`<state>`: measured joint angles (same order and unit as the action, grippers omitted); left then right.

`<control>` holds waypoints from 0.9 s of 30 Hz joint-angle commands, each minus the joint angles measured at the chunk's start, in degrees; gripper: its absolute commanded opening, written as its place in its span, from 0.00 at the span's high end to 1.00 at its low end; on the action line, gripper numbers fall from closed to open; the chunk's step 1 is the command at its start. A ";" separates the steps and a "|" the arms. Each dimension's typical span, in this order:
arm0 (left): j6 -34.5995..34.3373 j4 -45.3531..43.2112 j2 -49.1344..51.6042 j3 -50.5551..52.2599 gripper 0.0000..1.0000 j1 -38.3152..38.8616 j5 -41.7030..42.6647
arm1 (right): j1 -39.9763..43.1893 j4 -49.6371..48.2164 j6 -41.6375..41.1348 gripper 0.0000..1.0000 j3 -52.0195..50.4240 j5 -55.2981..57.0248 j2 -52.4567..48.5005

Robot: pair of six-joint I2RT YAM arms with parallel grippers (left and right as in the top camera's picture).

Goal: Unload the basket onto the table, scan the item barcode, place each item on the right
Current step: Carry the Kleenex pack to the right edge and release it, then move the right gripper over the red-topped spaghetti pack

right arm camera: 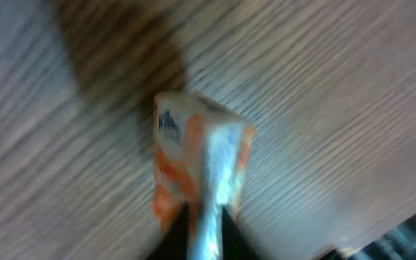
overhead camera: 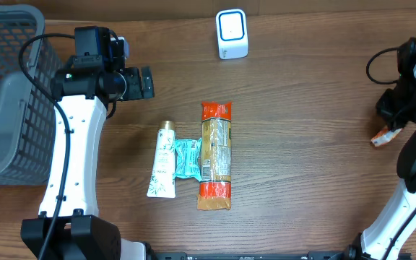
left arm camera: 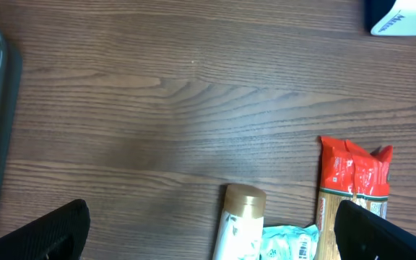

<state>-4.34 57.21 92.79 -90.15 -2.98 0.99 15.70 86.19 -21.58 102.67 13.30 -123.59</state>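
Left gripper (overhead camera: 145,82) hangs spread wide, left of the scanner (overhead camera: 232,34). The orange sachet (right arm camera: 193,155) sits well right of the scanner at my right gripper (overhead camera: 386,128), and I'm letting it go here. The right wrist and overhead views show it between the fingers, and it looks pinched.

Brown wood-grain tbl (overhead camera: 302,144), even light
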 commanded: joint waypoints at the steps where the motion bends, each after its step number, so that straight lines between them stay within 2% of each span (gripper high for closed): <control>1: -0.79 -0.22 -0.26 -0.66 0.00 0.76 -0.35 | -0.09 -0.44 -0.09 0.31 0.02 -0.11 0.04; 3: -0.79 -0.22 -0.26 -0.66 0.00 0.76 -0.35 | -0.09 -0.39 -0.09 0.03 0.02 -0.13 0.04; 4: -0.79 -0.22 -0.26 -0.66 0.00 0.76 -0.33 | -0.09 -0.42 -0.09 0.00 0.02 -0.11 0.04; 9: -0.79 -0.24 -0.26 -0.66 0.00 0.74 -0.35 | -0.28 -1.14 -0.76 0.00 0.04 -0.15 0.07; 12: -0.79 -0.22 -0.26 -0.66 0.00 0.76 -0.35 | -1.42 -1.53 -6.01 0.00 0.33 -0.35 0.17; 15: -0.79 -0.24 -0.26 -0.66 0.00 0.76 -0.33 | -4.50 -2.71 -5.07 0.00 0.33 -3.19 0.28; 18: -0.79 -0.22 -0.26 -0.66 0.00 0.76 -0.35 | -9.44 -4.57 1.20 0.01 0.33 -12.87 0.37; 21: -0.81 -0.24 -0.26 -0.66 0.00 0.76 -0.33 | -15.72 -6.01 12.11 0.01 0.33 -27.02 0.37; 23: -0.79 -0.24 -0.26 -0.66 0.00 0.76 -0.33 | -19.63 -5.79 16.55 0.01 0.33 -33.14 0.37; 27: -0.79 -0.24 -0.26 -0.66 0.00 0.76 -0.37 | -27.74 -4.33 19.58 0.01 0.28 -36.76 0.37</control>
<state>-4.34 57.21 92.79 -90.15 -2.98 0.97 -8.43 81.19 -8.10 102.67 -15.20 -123.59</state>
